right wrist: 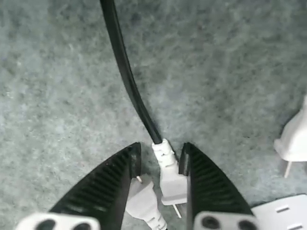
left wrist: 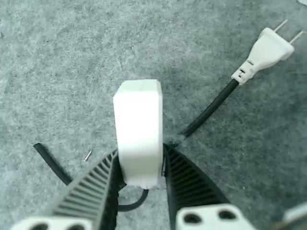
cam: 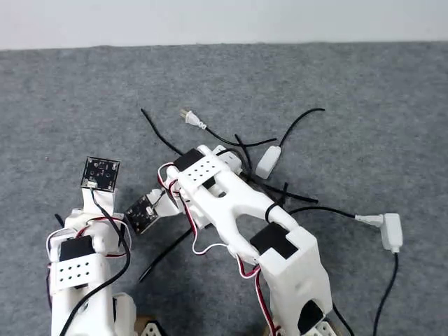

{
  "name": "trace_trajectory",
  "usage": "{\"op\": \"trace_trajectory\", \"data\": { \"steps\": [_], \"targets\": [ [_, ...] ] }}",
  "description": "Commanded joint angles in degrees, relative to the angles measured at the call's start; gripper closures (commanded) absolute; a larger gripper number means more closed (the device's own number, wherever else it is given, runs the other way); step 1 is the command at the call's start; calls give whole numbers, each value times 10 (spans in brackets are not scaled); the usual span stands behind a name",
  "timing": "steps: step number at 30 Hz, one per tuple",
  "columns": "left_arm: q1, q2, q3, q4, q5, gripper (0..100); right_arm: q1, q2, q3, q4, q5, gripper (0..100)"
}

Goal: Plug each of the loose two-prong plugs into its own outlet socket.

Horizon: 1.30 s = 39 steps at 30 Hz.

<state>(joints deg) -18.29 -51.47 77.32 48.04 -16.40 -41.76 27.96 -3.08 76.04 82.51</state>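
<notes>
My left gripper (left wrist: 139,158) is shut on a white outlet socket block (left wrist: 138,124), held upright above the grey carpet. A loose white two-prong plug (left wrist: 268,48) on a black cable lies a short way beyond it. My right gripper (right wrist: 160,151) is open and low over the carpet. Its fingers straddle a white plug (right wrist: 170,179) whose black cable runs away from me, and a second plug (right wrist: 144,206) lies partly under one finger. In the high view another plug (cam: 187,117) and a white socket block (cam: 268,162) lie near the centre arm (cam: 231,203).
Black cables (cam: 280,189) cross under and beside the centre arm. A white plug on a cable (cam: 388,229) lies at the right. A slotted white piece (right wrist: 280,211) and one more plug (right wrist: 292,139) sit beside my right gripper. A loose cable end (left wrist: 48,155) lies near my left gripper.
</notes>
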Motion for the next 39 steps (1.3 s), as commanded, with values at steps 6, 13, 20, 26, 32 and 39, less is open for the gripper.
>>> {"op": "trace_trajectory", "data": {
  "steps": [6,13,20,26,32,39],
  "targets": [
    [-5,-12,-19,-15,-4,987,35,-12,-33,7,-4,988],
    [-4,-12,-20,-16,-3,987,36,-89,-51,1,-193,989],
    [-2,-11,-18,-39,52,987,63,-178,-50,22,-529,990],
    [-2,-11,-18,-38,54,987,135,-221,-45,142,-717,990],
    [1,-12,-19,-37,57,987,277,-230,99,120,-748,990],
    [149,-12,-29,51,176,987,376,-369,387,-113,-749,990]
  ]
}}
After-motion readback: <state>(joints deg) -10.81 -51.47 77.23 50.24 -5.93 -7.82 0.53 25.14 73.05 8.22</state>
